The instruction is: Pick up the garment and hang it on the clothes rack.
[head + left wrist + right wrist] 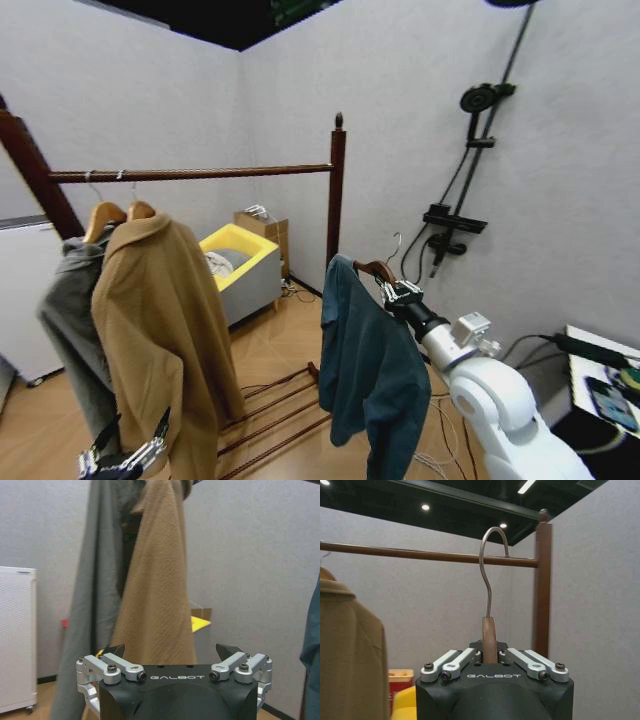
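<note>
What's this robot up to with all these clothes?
It is hanging up laundry. The right gripper is shut on a wooden hanger that carries the dark teal garment, holding it up in the air near the right post of the clothes rack. The hanger's hook is not yet over the rail. A tan coat and a grey jacket already hang there. The left gripper waits low and open, holding nothing.

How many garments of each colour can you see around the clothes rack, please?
Teal-blue: 1, the garment, on a hanger held by the right gripper
Tan: 1, the coat on the rail
Grey: 1, the jacket beside it
Total: 3
</note>
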Controlling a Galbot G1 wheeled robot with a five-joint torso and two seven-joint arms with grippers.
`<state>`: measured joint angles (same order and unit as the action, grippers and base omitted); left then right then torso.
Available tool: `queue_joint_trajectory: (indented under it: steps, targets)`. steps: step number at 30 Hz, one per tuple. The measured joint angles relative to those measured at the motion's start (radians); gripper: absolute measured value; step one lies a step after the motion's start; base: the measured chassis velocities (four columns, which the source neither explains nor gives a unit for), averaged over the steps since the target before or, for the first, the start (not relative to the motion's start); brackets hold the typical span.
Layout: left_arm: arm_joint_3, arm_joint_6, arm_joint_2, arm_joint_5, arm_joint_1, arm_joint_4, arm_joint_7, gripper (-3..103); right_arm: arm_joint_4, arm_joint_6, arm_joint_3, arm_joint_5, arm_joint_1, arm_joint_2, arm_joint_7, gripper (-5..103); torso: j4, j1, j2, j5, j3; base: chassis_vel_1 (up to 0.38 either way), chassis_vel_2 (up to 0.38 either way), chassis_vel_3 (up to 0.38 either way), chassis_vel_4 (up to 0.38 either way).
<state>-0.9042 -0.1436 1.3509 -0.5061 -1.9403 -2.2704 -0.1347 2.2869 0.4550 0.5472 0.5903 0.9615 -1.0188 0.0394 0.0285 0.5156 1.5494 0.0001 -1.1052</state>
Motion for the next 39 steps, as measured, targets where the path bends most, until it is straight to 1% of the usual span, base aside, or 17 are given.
queue_joint_trajectory:
  steps: [3, 7, 9, 10, 12, 16, 20, 21, 22, 24, 25, 28, 29, 32, 35, 36, 39]
  targets:
    - [0.0, 0.0, 0.0, 0.0, 0.0, 0.0, 0.0, 100, -0.013, 0.014, -0.039, 0.038, -0.044, 0.017, 0.013, 9, 0.0003, 0.0, 0.0, 0.0, 0.0, 0.142, 0.121, 0.097, 0.128]
    - [0.0, 0.0, 0.0, 0.0, 0.0, 0.0, 0.0, 100, -0.027, 0.017, -0.085, 0.044, -0.101, 0.022, 0.032, 9, 0.0, -0.001, 0.0, -0.0004, 0.0, 0.138, 0.112, 0.097, 0.109]
    - [0.0, 0.0, 0.0, 0.0, 0.0, 0.0, 0.0, 100, -0.047, 0.031, -0.159, 0.044, -0.211, 0.02, 0.076, 9, -0.0004, -0.001, 0.0, -0.0004, 0.0, 0.114, 0.08, 0.072, 0.089]
    - [0.0, 0.0, 0.0, 0.0, 0.0, 0.0, 0.0, 100, -0.047, 0.031, -0.159, 0.044, -0.211, 0.02, 0.076, 9, -0.0004, -0.001, 0.0, -0.0004, 0.0, 0.114, 0.055, 0.059, 0.089]
    - [0.0, 0.0, 0.0, 0.0, 0.0, 0.0, 0.0, 100, -0.072, 0.075, -0.201, 0.061, -0.307, 0.016, 0.102, 9, -0.0001, -0.001, 0.0, -0.0003, 0.0, 0.031, 0.039, 0.053, 0.025]
    - [0.0, 0.0, 0.0, 0.0, 0.0, 0.0, 0.0, 100, -0.117, 0.088, -0.232, 0.077, -0.373, 0.014, 0.111, 9, 0.0004, -0.001, 0.0, 0.0001, 0.0, 0.004, 0.006, 0.013, 0.003]
    - [0.0, 0.0, 0.0, 0.0, 0.0, 0.0, 0.0, 100, -0.187, 0.09, -0.286, 0.113, -0.47, 0.017, 0.082, 9, 0.0005, -0.001, 0.0, 0.0, 0.0, 0.0, 0.0, 0.0, 0.0]
    - [0.0, 0.0, 0.0, 0.0, 0.0, 0.0, 0.0, 100, -0.225, 0.093, -0.327, 0.137, -0.542, 0.018, 0.056, 9, 0.0003, -0.001, 0.0, 0.0001, 0.0, 0.0, 0.0, 0.0, 0.0]
    - [0.0, 0.0, 0.0, 0.0, 0.0, 0.0, 0.0, 100, -0.225, 0.093, -0.327, 0.137, -0.542, 0.018, 0.056, 9, 0.0003, -0.001, 0.0, 0.0001, 0.0, 0.0, 0.0, 0.0, 0.0]
    - [0.0, 0.0, 0.0, 0.0, 0.0, 0.0, -0.001, 100, -0.291, 0.096, -0.388, 0.191, -0.671, 0.014, 0.018, 9, 0.0001, -0.001, 0.0, -0.0003, 0.0, 0.0, 0.0, 0.0, 0.0]
    - [0.0, 0.0, 0.0, 0.0, 0.0, 0.0, -0.001, 100, -0.291, 0.096, -0.388, 0.191, -0.671, 0.014, 0.018, 9, 0.0001, -0.001, 0.0, -0.0003, 0.0, 0.0, 0.0, 0.0, 0.0]
    - [0.0, 0.0, 0.0, 0.0, 0.0, 0.0, 0.0, 100, -0.393, 0.086, -0.455, 0.252, -0.808, -0.003, -0.037, 9, 0.0001, 0.0, 0.0, -0.0002, 0.0, 0.0, 0.0, 0.0, 0.0]
    - [0.0, 0.0, 0.0, 0.0, 0.0, 0.0, 0.0, 100, -0.393, 0.086, -0.455, 0.252, -0.808, -0.003, -0.037, 9, 0.0001, 0.0, 0.0, -0.0002, 0.0, 0.0, 0.0, 0.0, 0.0]
    - [0.0, 0.0, 0.0, 0.0, 0.0, 0.0, -0.001, 100, -0.505, 0.087, -0.533, 0.31, -0.923, -0.018, -0.107, 9, 0.0, 0.0, 0.0, -0.0002, 0.0, 0.0, 0.0, 0.0, 0.0]
    - [0.0, 0.0, 0.0, 0.0, 0.0, 0.0, 0.0, 100, -0.555, 0.088, -0.572, 0.318, -0.968, -0.021, -0.126, 9, 0.0002, 0.0, 0.0, -0.0002, 0.0, 0.0, 0.0, 0.0, 0.0]
    - [0.0, 0.0, 0.0, 0.0, 0.0, 0.0, 0.0, 100, -0.615, 0.087, -0.625, 0.318, -1.029, -0.031, -0.14, 9, 0.0002, 0.0, 0.0, -0.0001, 0.0, 0.0, 0.0, 0.0, 0.0]
    - [0.0, 0.0, 0.0, 0.0, 0.0, 0.0, 0.0, 100, -0.663, 0.089, -0.66, 0.312, -1.083, -0.059, -0.144, 9, 0.0002, 0.0, 0.0, -0.0002, 0.0, 0.0, 0.0, 0.0, 0.0]
